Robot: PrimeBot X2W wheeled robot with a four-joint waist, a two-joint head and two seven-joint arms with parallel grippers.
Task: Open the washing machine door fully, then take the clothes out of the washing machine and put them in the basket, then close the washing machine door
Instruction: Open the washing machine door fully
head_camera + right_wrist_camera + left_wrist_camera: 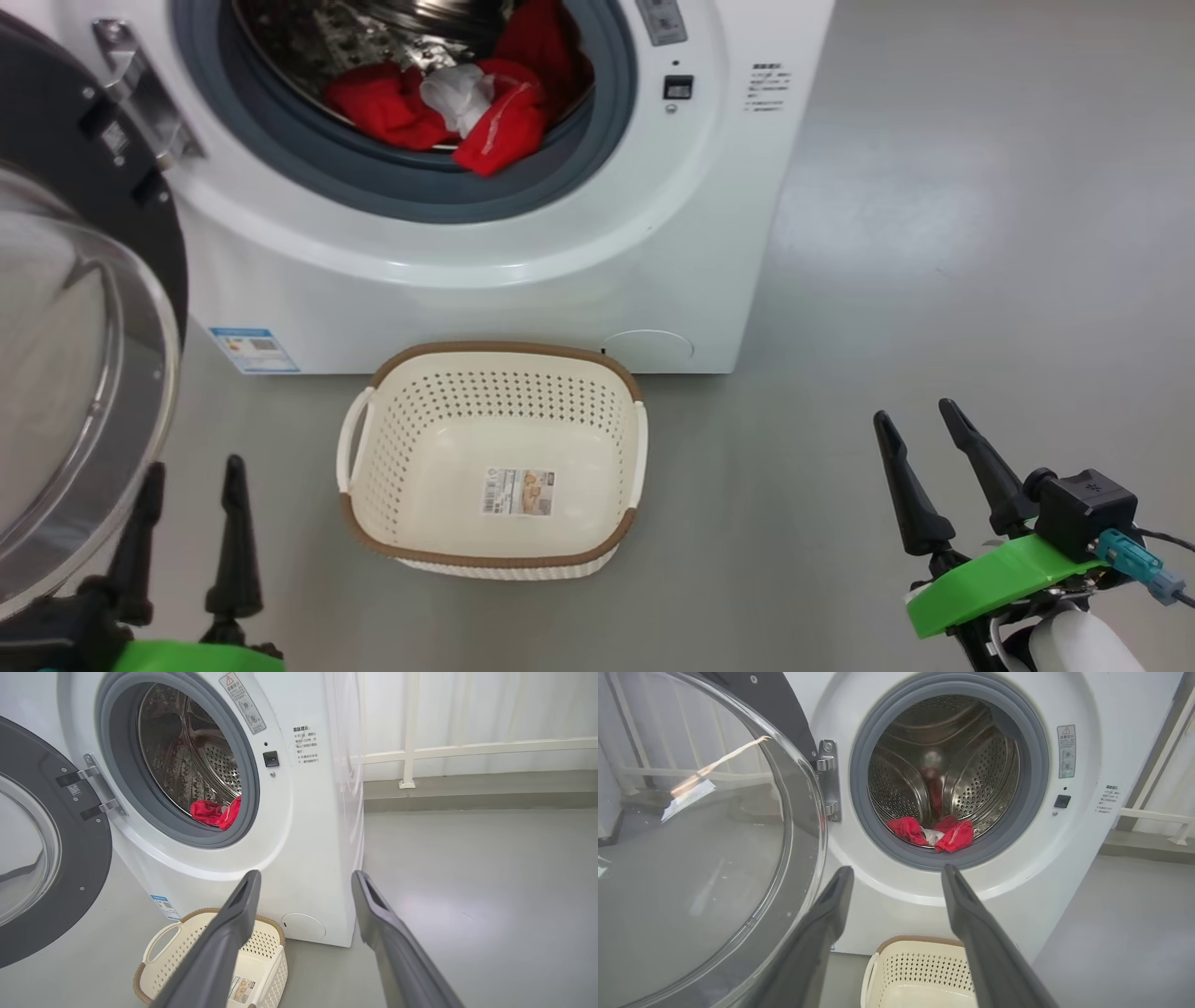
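Smooth grey floor (980, 233) with soft glare, white railing (467, 749) along pale back wall (514, 704).

I see my left gripper (194, 467) at the lower left of the head view, fingers (233, 532) pointing up, jaws spread wide and empty. My right gripper (915, 413) sits at the lower right, its fingers (910, 495) leaning a little to the left, jaws just as wide and empty. Behind it show the green wrist mount (999, 574) and a bit of pale forearm (1088, 646).
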